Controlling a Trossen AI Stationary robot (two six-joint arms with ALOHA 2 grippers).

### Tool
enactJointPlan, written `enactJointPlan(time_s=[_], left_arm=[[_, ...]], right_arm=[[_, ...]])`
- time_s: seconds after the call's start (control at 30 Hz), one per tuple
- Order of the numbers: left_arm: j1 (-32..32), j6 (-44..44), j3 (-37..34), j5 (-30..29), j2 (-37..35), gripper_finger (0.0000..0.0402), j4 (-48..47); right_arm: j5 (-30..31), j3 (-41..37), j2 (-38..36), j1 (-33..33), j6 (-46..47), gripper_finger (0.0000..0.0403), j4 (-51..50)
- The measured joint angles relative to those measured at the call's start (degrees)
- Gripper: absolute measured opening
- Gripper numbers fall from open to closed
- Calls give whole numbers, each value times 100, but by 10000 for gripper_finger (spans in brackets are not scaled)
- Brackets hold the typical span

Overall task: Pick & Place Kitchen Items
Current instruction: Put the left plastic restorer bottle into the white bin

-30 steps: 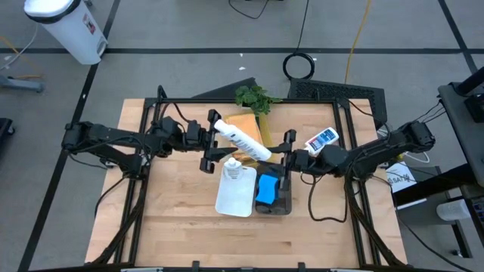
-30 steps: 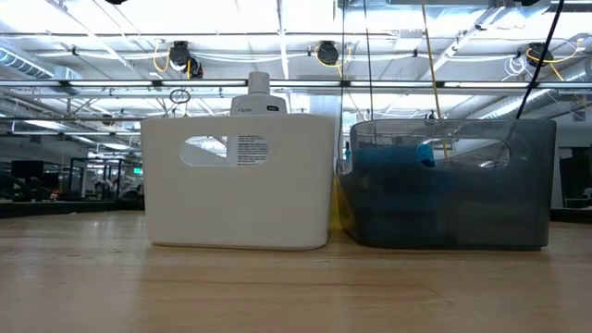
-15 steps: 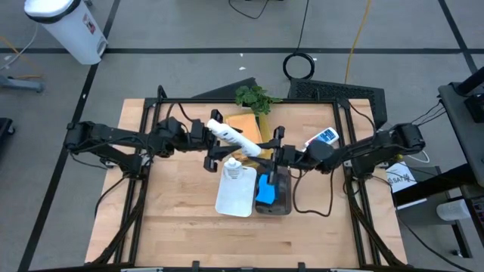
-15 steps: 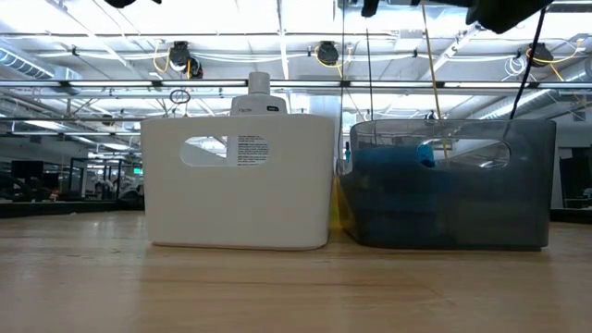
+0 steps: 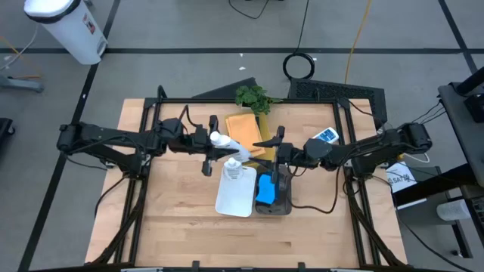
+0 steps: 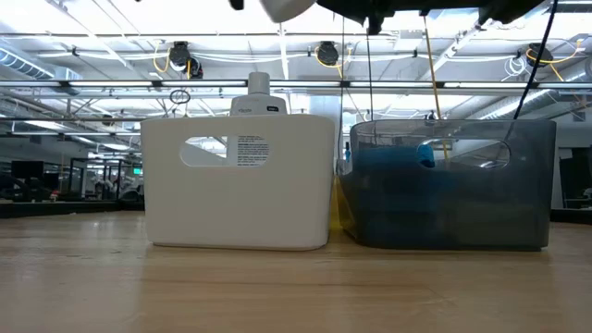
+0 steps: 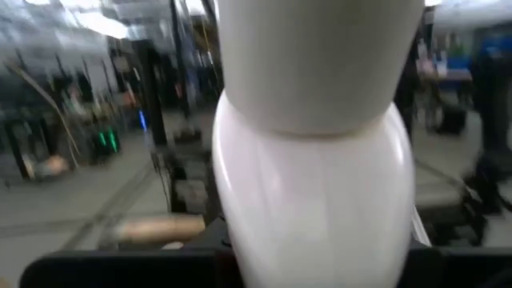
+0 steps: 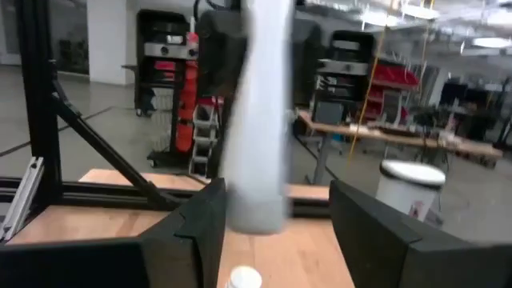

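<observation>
1. I see a white bin (image 5: 234, 193) holding one white capped bottle (image 5: 232, 168), and touching it a dark bin (image 5: 274, 192) with blue sponges (image 5: 266, 189) inside.
2. My left gripper (image 5: 209, 153) is clenched on a second white bottle (image 5: 228, 146), held above the white bin's far end. My right gripper (image 5: 278, 156) has its fingers spread, just off that bottle, above the dark bin.
3. On the wooden table (image 5: 181, 227) an orange-tan cloth (image 5: 243, 125) lies in a yellow bin beyond the other two, beside a leafy plant (image 5: 252, 97); a third bottle (image 5: 322, 138) lies near the right arm. A white trash can (image 5: 66, 27) stands on the floor.

Standing bottle (image 5: 233, 168) in white bin (image 5: 234, 198), otherwise open
</observation>
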Motion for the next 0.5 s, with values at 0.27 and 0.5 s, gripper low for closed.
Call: enactJointPlan(time_s=[0.27,0.5], left_arm=[[-66,99,-9,15,-245,94,-1618],[-328,195,-11,-410,31,91,-2019]], right_arm=[[26,7,-686,-7,738,211,-1206],[-173,5,-457,-1,881,230,-1222]])
